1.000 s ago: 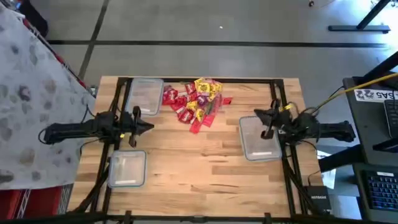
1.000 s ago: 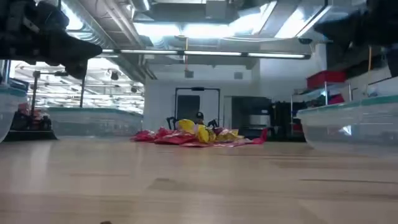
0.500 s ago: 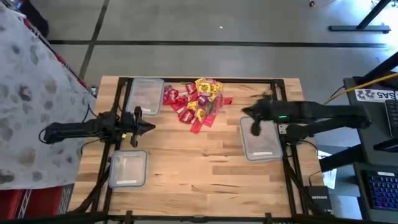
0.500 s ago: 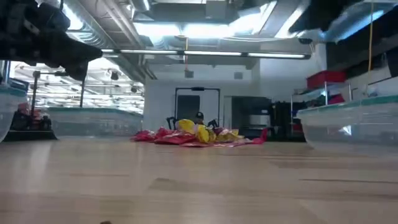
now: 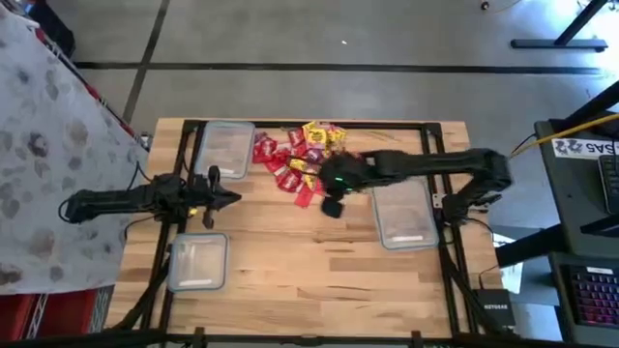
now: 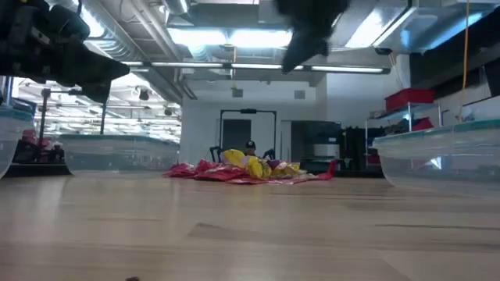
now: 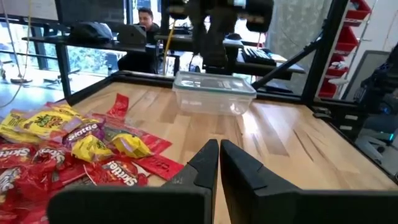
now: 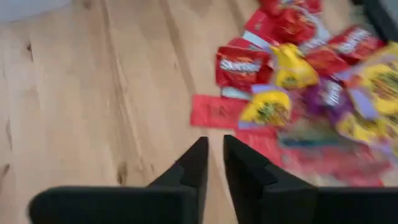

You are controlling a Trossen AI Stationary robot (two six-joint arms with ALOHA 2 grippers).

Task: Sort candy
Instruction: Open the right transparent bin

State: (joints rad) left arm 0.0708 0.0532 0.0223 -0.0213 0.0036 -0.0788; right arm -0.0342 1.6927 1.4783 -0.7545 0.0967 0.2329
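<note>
Just beside the right claw (image 5: 331,206) — fingers nearly shut, empty — the candy (image 5: 303,158) pile.

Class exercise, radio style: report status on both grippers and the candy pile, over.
Right gripper nearly shut, empty, above pile's near edge. Left gripper shut, waiting at left. Red and yellow wrapped candy unsorted on wooden table. Nothing blocking.

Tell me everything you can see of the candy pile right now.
The candy lies in one loose heap of small glossy wrapped packs on the far middle of the wooden table, mostly red, several yellow, a few purple. Packs overlap; one flat red piece lies at the near edge. The pile sits between two clear tubs. The right gripper hovers beside its near edge, fingers nearly shut, touching nothing.
</note>
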